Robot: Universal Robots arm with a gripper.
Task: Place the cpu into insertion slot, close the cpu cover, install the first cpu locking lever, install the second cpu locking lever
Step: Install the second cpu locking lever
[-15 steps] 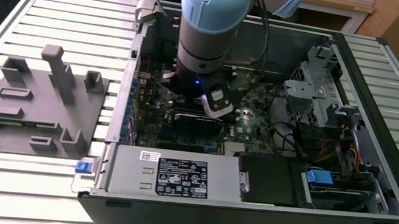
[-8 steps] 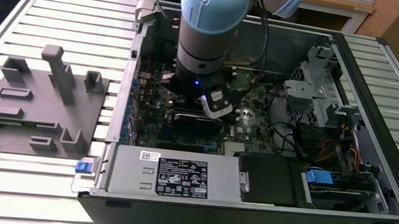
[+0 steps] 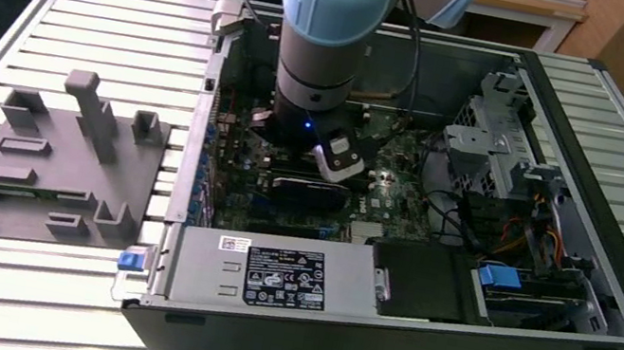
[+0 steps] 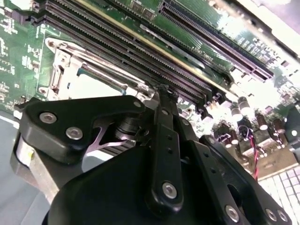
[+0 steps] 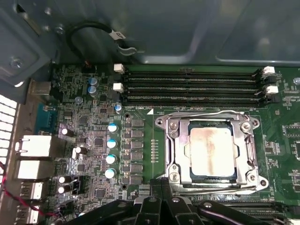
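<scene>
with the cpu seated under the thin, springy cpu cover beside the memory slots, my gripper looks pinched shut, empty, so i'd press on the cover's stiff edge.

Above the socket: your gripper hangs low at the edge of the insertion slot, with open board showing over the closed cpu cover and the cpu.
Memory side: four long memory slots run just beside the socket frame.
Capacitor side: upright capacitors stand near the socket.
Case: the chassis walls ring you; the drive cage and cables crowd the exterior view's right.
</scene>
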